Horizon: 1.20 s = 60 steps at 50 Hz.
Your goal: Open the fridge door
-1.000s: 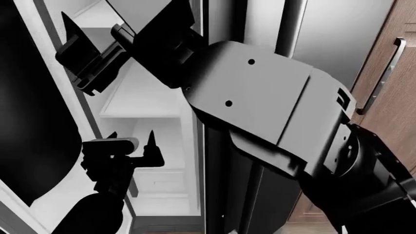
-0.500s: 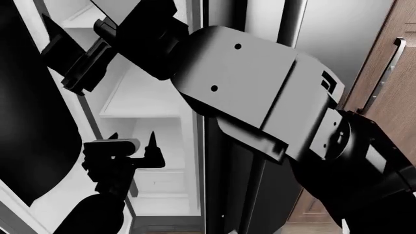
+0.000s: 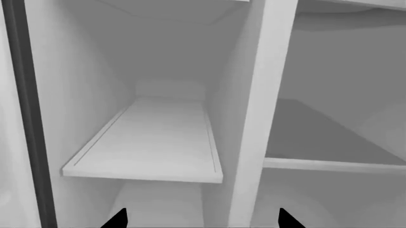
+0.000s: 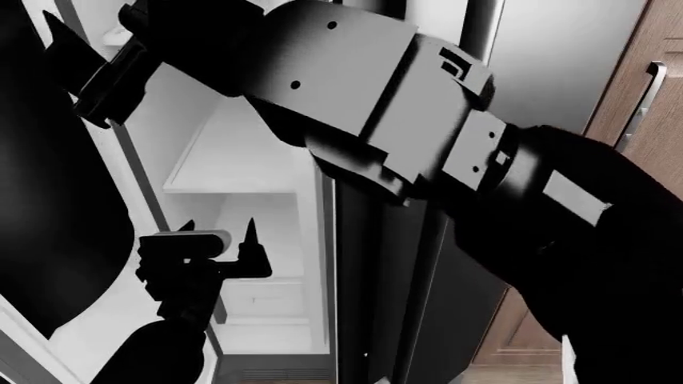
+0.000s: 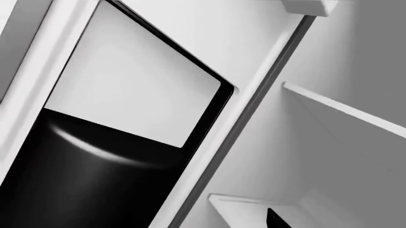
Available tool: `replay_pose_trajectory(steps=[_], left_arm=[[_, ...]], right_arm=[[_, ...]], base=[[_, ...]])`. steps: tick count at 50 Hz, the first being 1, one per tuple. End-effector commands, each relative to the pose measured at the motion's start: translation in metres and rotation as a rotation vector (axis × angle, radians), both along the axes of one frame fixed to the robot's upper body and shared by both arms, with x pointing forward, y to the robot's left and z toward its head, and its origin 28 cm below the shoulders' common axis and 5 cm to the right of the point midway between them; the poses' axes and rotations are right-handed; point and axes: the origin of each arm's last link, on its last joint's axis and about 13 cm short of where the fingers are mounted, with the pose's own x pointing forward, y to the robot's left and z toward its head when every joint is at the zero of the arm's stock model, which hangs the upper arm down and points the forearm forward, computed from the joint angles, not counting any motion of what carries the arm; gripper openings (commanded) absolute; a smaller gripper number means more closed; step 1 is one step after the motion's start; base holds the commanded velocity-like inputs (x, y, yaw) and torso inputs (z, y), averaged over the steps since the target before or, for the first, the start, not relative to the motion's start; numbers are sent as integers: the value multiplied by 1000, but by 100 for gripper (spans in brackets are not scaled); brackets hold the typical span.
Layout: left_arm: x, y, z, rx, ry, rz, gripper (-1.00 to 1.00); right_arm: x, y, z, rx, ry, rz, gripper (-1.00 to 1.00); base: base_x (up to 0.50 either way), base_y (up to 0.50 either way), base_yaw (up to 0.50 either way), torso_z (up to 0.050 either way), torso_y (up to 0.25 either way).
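Note:
The fridge stands open on its left side. Its glossy black left door point(image 4: 43, 200) is swung out toward me, showing white shelves point(image 4: 229, 172), and the right door point(image 4: 395, 312) is partly open. My right gripper point(image 4: 91, 68) reaches high across the opening to the inner edge of the open door, jaws apart and holding nothing. In the right wrist view only one fingertip point(image 5: 273, 220) shows, beside a white shelf. My left gripper point(image 4: 219, 238) hangs low in front of the interior, open and empty. Its wrist view faces a white shelf point(image 3: 149, 147).
A brown wood-grain cabinet point(image 4: 651, 184) with a metal bar handle point(image 4: 632, 120) stands right of the fridge. My right forearm point(image 4: 427, 120) spans the upper middle of the head view and hides much of the fridge front. A white divider point(image 3: 257, 118) separates the shelf bays.
My right arm has swung up and to the left, carrying its gripper higher along the open door's edge. The left arm and gripper have stayed put.

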Motion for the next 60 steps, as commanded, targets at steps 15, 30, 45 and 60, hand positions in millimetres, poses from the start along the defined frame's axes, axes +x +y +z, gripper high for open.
replay_pose_trajectory(steps=[15,30,45,60], left_arm=[[-3,0,1,-4,5,-2,100],[-1,2,-2,-8,10,6,100],[-1,1,-1,-4,6,7,100],[-2,0,0,-4,8,6,100]], right_arm=[[33,-5,4,139,52,-96,100],[16,-26,-14,295,46,-198,100],[-28,-80,-28,508,-73,-415,100],[-100,-148,-33,692,-343,-736,100]], base=[[0,0,0,0,0],[0,0,0,0,0],[0,0,0,0,0],[0,0,0,0,0]])
